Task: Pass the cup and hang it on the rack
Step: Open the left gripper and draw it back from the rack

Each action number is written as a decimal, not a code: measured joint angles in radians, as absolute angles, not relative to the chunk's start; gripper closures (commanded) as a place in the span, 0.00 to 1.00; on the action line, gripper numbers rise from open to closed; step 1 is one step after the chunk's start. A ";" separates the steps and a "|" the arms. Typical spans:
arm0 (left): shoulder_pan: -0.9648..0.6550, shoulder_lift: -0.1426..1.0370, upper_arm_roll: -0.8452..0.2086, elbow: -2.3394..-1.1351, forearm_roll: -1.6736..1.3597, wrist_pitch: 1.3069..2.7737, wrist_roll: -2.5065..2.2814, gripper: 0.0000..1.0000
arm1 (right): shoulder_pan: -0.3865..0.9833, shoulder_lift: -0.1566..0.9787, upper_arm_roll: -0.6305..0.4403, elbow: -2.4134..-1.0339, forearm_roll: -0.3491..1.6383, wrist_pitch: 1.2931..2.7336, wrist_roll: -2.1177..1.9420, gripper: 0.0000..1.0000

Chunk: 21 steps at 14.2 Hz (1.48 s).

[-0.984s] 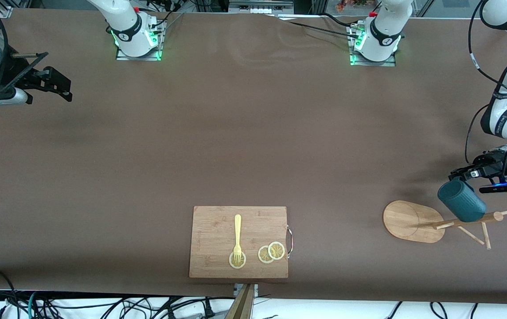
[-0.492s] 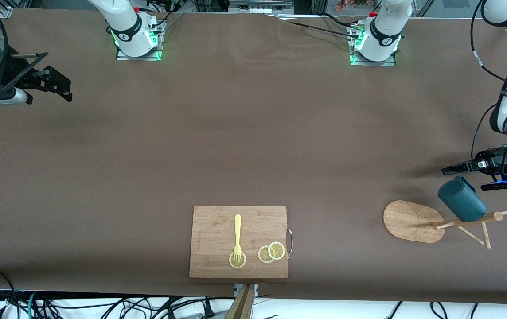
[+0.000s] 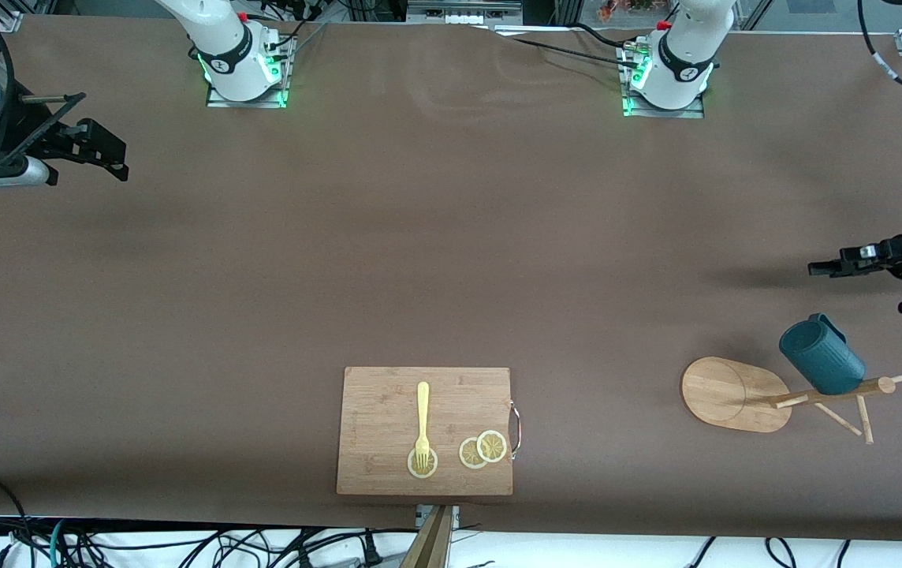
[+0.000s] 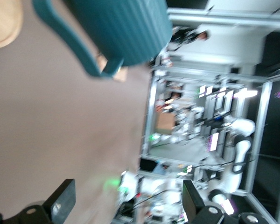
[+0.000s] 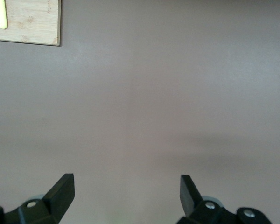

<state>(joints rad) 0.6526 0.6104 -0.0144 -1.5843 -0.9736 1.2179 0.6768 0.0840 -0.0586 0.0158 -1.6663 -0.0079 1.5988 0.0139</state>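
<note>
The dark teal cup hangs on a peg of the light wooden rack, near the top of its post. In the left wrist view the ribbed cup has its handle hooked over a wooden peg. My left gripper is open and empty over the bare table at the left arm's end, apart from the cup; it also shows in the left wrist view. My right gripper is open and empty, waiting over the right arm's end of the table, and shows in its wrist view.
A rectangular wooden cutting board lies near the front edge of the table, with a yellow fork and lemon slices on it. Its corner shows in the right wrist view. Brown table cloth lies between the arms.
My left gripper has let go of the cup and drawn away from it toward the back of the table. The cup stays hanging on the rack. The right arm has not moved.
</note>
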 measured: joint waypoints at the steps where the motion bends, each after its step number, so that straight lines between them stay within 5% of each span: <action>1: 0.656 0.584 -0.015 -1.576 -0.908 1.218 0.678 0.00 | 0.084 -0.059 0.016 -1.666 -0.008 1.599 0.014 0.00; 8: 0.440 0.438 -0.068 -1.388 -0.458 1.249 0.568 0.00 | 0.083 -0.059 0.016 -1.666 -0.008 1.599 0.014 0.00; 16: 0.099 0.304 -0.079 -1.380 -0.012 1.354 0.306 0.00 | 0.083 -0.058 0.016 -1.666 -0.008 1.599 0.014 0.00; 21: 0.050 0.182 -0.071 -1.380 0.013 1.462 0.218 0.00 | 0.083 -0.058 0.016 -1.666 -0.008 1.599 0.014 0.00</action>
<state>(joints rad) 0.0504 0.1815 -0.0709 -1.3802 0.0130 1.4616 0.2182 0.0829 -0.0584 0.0162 -1.6660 -0.0075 1.5988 0.0139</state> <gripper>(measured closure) 0.000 0.000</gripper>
